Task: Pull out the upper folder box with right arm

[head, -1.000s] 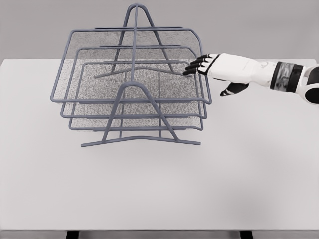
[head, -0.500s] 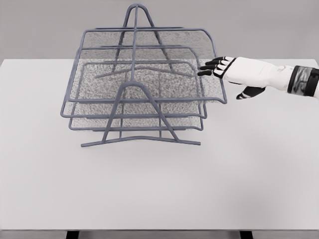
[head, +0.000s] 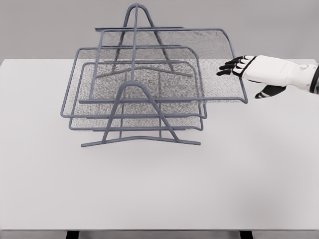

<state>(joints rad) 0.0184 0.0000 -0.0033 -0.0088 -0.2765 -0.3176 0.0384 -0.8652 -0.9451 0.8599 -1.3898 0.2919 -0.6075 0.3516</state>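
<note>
Head view. The upper folder box (head: 164,64) sits at the top of the wire rack (head: 134,89), in the upper centre of the frame, and projects to the right well past the two trays below it; its right rim reaches the centre right of the frame. It is a mesh tray with a thin wire rim. Judged from its build it is light and stiff, with a hard, smooth rim that could slip under the fingers. It is likely to slide freely on the rack's rails. The best hold appears to be the right-hand rim, where the wire curves down to the front corner.

The right hand (head: 259,72) enters from the right edge. Its dark fingertips (head: 230,66) lie at the tray's right rim; whether they hook the wire or merely touch it cannot be told. The fingers are extended and close together, the thumb hanging below and apart. No grasp is confirmed. The left hand is not in view.

Surroundings: the rack stands on a white table (head: 159,184). The middle tray (head: 139,82) and the lower tray (head: 137,122) remain seated in the frame. The table to the right of the rack offers an unobstructed path. The main risk, as judged, is the tray leaving the rails and tipping.
</note>
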